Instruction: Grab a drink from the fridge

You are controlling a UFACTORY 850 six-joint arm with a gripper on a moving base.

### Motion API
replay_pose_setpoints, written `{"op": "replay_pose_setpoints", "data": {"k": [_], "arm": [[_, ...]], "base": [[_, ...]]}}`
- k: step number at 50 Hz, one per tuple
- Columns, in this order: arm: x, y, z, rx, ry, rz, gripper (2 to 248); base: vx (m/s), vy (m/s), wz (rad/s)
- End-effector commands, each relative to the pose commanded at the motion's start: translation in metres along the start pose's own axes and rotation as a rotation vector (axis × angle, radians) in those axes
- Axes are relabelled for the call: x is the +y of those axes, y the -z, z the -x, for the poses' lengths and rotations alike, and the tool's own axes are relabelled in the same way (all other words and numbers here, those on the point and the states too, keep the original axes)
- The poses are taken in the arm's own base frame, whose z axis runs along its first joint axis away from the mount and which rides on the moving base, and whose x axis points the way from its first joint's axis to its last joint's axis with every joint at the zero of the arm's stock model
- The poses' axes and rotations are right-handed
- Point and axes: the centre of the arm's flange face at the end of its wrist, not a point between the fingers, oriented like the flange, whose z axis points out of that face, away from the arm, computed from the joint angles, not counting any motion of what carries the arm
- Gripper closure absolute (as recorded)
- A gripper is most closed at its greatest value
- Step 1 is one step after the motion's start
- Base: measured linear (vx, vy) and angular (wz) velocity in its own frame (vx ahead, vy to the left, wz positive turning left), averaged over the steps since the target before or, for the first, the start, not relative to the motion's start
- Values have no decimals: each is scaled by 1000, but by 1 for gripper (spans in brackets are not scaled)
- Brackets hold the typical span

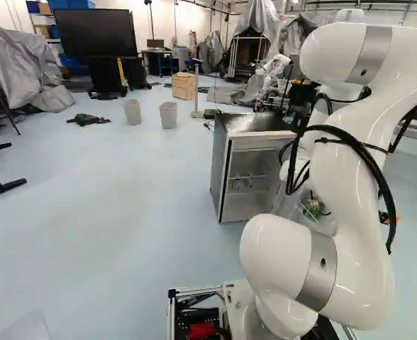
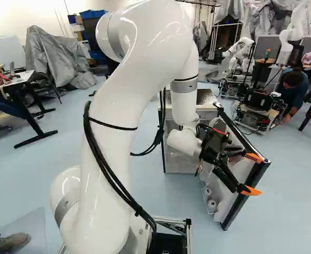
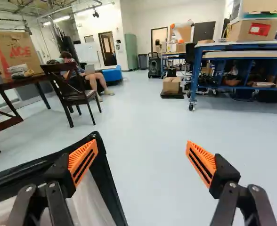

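Wide apart, the fingers of the claw [image 2: 252, 174] hold nothing; in the wrist view one orange pad [image 3: 83, 161] overlaps the black edge of the fridge door [image 2: 248, 172], though whether they touch I cannot tell. Taking twelve as straight ahead of the base, that door hangs open toward one o'clock. Round-ended containers [image 2: 212, 205] sit low in its rack; whether they are drinks is unclear. Between twelve and one stands the fridge [image 1: 222, 170], small items [image 1: 244, 185] on its inner shelf. Beyond, near eleven, come two grey bins [image 1: 168, 115] and a big dark screen [image 1: 95, 32]; another robot [image 2: 240, 55] is well back at one. Ahead of the claw, a wooden chair [image 3: 75, 98] is at its eleven, a blue workbench [image 3: 242, 56] at its one.
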Motion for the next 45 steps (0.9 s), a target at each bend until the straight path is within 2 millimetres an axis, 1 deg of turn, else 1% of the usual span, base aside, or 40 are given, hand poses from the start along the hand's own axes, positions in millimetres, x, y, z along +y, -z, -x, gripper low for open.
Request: {"op": "replay_pose_setpoints", "data": {"k": [18, 24, 35, 45], "arm": [[-26, -36, 0, 18, -58, 56, 3], [-31, -45, -1, 23, -71, 69, 3], [-28, -48, -1, 23, -71, 78, 3], [-12, -43, -3, 18, -49, 81, 3]], "base": [[0, 0, 0], [0, 0, 0], [0, 0, 0], [0, 0, 0]]}}
